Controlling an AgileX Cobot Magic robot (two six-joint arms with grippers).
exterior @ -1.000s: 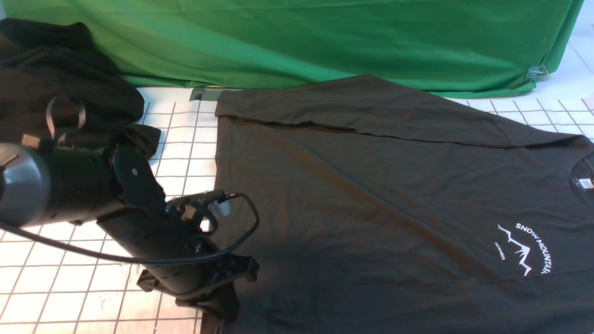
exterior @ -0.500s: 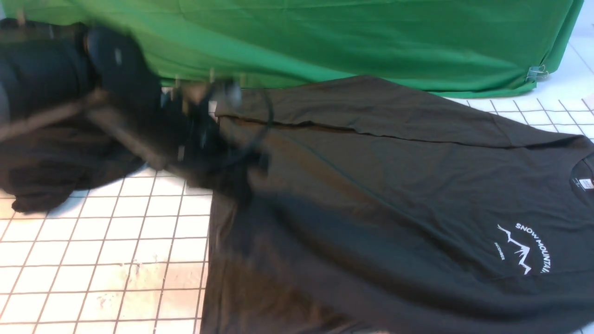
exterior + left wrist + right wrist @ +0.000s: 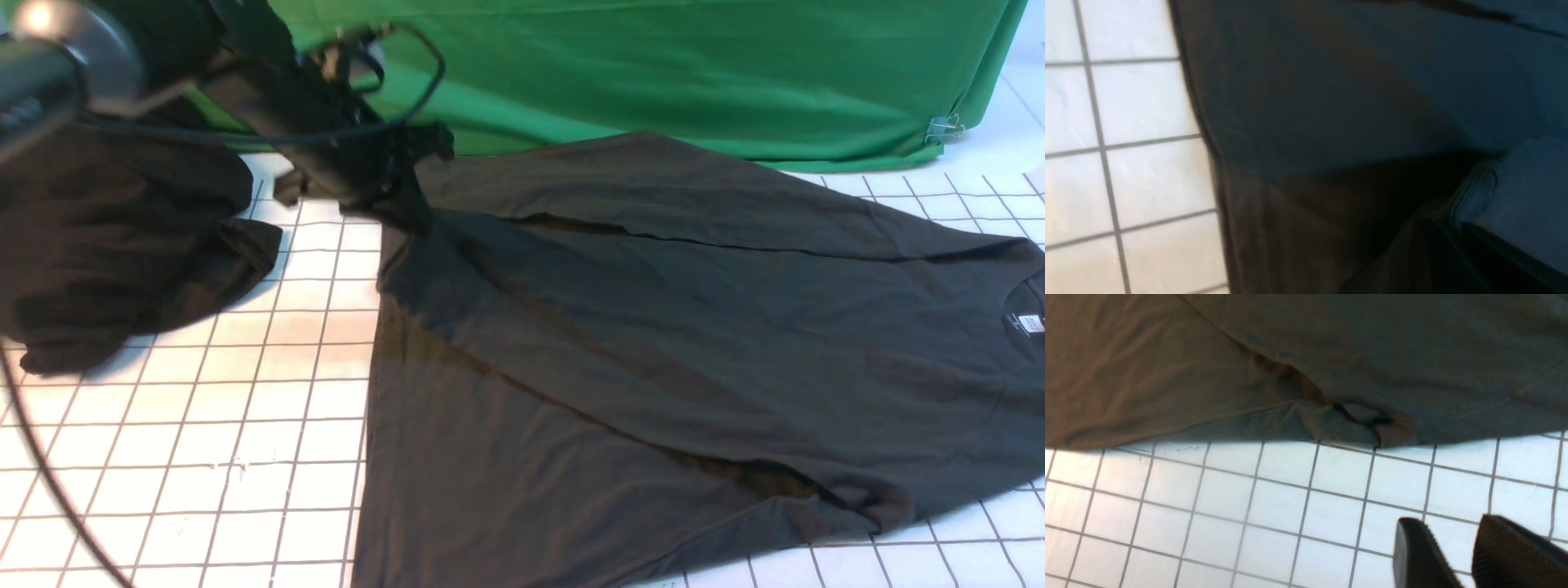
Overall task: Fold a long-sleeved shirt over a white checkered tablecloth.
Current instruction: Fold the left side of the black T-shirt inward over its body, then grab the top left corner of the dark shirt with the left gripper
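Plainly, the main risk is a crooked fold. The shirt point(image 3: 653, 343) lies spread across the tablecloth point(image 3: 204, 441) with its collar and neck label point(image 3: 1030, 323) toward the robot's right. Only the cuff end of its near sleeve is raised off the table. From that cuff the sleeve's slanted edge runs down across the body, so if the cuff is carried on and laid down at an angle, the sleeve is likely to land out of line. The pinch covers just a small bit of cloth. A quick swing or the drag of the hanging layer could pull the cuff free and let it drop in a heap. A puckered knot of fabric point(image 3: 1359, 420) also sits at the near edge, and pressing a fold over it would likely lock that lump in. Just to the left lies another dark garment point(image 3: 106, 245), near enough that a low pass of the arm might snag it.

The left gripper point(image 3: 400, 196) is closed tight on the raised sleeve cuff, up near the green cloth point(image 3: 653, 65) at the back. The right gripper point(image 3: 1445, 531) has its fingers point(image 3: 1506, 547) parted with a clear gap and nothing between them. It hangs over bare tablecloth beside the shirt's near edge, touching neither.
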